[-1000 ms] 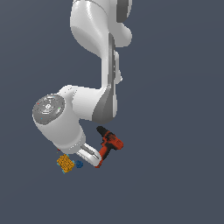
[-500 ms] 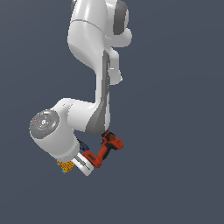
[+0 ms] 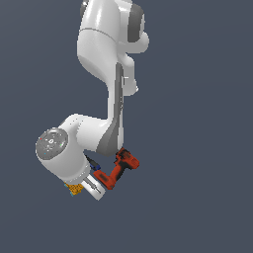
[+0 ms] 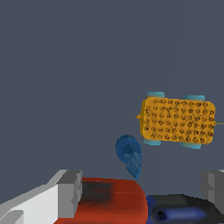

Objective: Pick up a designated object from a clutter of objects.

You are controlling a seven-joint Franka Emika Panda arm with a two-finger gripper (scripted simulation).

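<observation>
In the wrist view the small bright-blue ridged lump (image 4: 129, 155) lies on the grey floor beside the yellow-orange dotted block (image 4: 177, 120). My gripper (image 4: 142, 190) is open, its grey fingers (image 4: 70, 192) set wide apart and holding nothing. The lump lies just beyond the gap between them. A red-and-black body, probably the drill (image 4: 111, 201), and a dark blue handle (image 4: 179, 214) lie between the fingers. In the exterior view my hand (image 3: 97, 192) hangs low over the clutter and hides the lump. The drill (image 3: 118, 170) and the block's edge (image 3: 74, 189) show there.
A dark blue piece, perhaps the screwdriver (image 3: 94, 163), pokes out between my wrist and the drill in the exterior view. The plain grey floor (image 4: 87, 65) lies around the clutter. The brick and the tiny red bit do not show.
My wrist has dropped and swung toward the exterior view's left over the clutter. The blue lump seen beside the block earlier is now covered by my hand there.
</observation>
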